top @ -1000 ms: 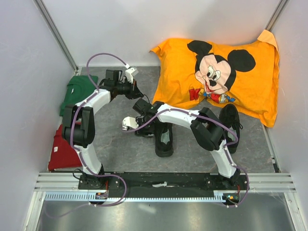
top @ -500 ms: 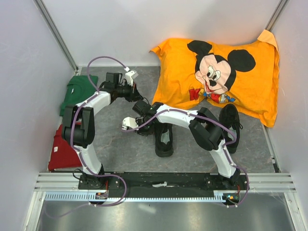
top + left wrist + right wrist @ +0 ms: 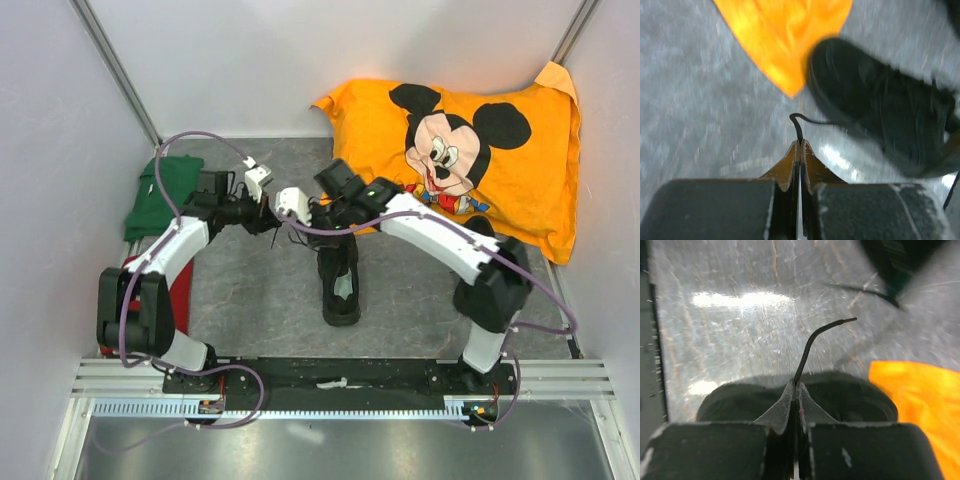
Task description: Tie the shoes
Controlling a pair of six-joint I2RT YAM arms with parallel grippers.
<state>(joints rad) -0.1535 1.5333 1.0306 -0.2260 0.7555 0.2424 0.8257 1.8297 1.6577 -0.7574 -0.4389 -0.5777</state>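
Status: early, no knot yet. Left end effector [image 3: 800,146] clenched on one lace end [image 3: 798,126], right end effector [image 3: 795,388] clenched on the other lace end [image 3: 812,342]. Shoe [image 3: 340,282] sits mid-tabletop [image 3: 250,300] between my arms. My read: crossing, loops and cinch are all left.

The only writing I can see from here is a row of coloured letters [image 3: 458,203] under the cartoon mouse face on the orange pillow [image 3: 525,195]. The right arm [image 3: 440,238] covers part of it, and the rest is too small to read.
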